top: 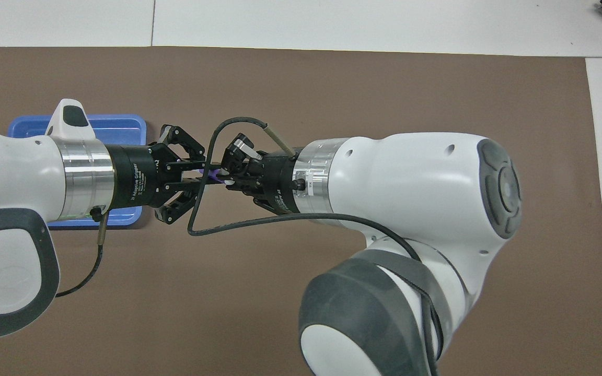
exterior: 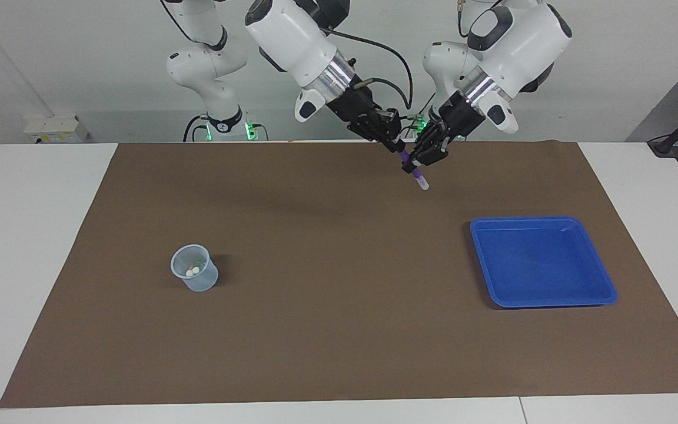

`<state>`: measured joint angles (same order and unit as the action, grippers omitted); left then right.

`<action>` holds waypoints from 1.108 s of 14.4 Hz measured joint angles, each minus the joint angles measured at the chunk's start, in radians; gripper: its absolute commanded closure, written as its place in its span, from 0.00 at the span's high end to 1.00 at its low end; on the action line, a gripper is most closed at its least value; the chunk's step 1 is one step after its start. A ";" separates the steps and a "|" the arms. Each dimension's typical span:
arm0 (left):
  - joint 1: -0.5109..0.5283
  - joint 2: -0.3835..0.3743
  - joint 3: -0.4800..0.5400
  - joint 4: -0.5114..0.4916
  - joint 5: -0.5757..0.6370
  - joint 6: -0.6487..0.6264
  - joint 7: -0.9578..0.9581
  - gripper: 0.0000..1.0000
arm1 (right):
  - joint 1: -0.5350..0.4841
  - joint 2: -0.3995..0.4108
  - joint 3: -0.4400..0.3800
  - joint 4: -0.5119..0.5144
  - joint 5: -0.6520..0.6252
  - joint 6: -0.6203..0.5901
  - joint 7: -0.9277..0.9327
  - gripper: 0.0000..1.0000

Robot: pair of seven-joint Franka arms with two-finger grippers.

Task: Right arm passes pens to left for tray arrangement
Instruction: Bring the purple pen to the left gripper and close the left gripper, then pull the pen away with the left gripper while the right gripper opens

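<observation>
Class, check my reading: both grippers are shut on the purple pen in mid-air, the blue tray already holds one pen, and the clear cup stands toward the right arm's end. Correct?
One slip: the blue tray holds no pen, as the facing view shows. The rest stands: the left gripper and right gripper are both shut on the purple pen in mid-air, and the clear cup stands toward the right arm's end.

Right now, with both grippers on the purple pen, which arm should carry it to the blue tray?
Left: the left gripper grips the purple pen and the blue tray lies at its end.
</observation>
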<state>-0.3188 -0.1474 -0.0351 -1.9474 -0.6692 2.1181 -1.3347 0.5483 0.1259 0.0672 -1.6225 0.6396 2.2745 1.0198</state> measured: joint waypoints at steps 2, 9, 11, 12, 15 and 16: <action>0.000 0.000 0.002 0.000 0.000 -0.004 0.000 0.00 | 0.000 0.001 0.001 0.000 0.001 0.000 0.000 0.35; 0.026 0.000 0.016 -0.006 0.028 -0.044 0.063 0.00 | -0.004 0.001 -0.008 -0.001 0.000 -0.007 0.000 1.00; 0.025 -0.001 0.014 -0.009 0.138 -0.090 0.185 0.00 | -0.009 -0.002 -0.014 0.000 -0.013 -0.059 -0.029 1.00; 0.025 -0.002 0.014 -0.011 0.192 -0.122 0.267 0.00 | -0.021 -0.004 -0.016 0.001 -0.032 -0.100 -0.073 1.00; 0.036 -0.018 0.018 -0.046 0.253 -0.169 0.472 0.00 | -0.089 -0.024 -0.019 0.002 -0.098 -0.233 -0.258 1.00; 0.050 -0.030 0.018 -0.071 0.257 -0.169 0.543 0.00 | -0.114 -0.031 -0.020 0.003 -0.114 -0.271 -0.321 1.00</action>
<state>-0.2692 -0.1778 -0.0169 -2.0185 -0.4121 1.9488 -0.7916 0.4342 0.0948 0.0468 -1.6196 0.5253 2.0033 0.6993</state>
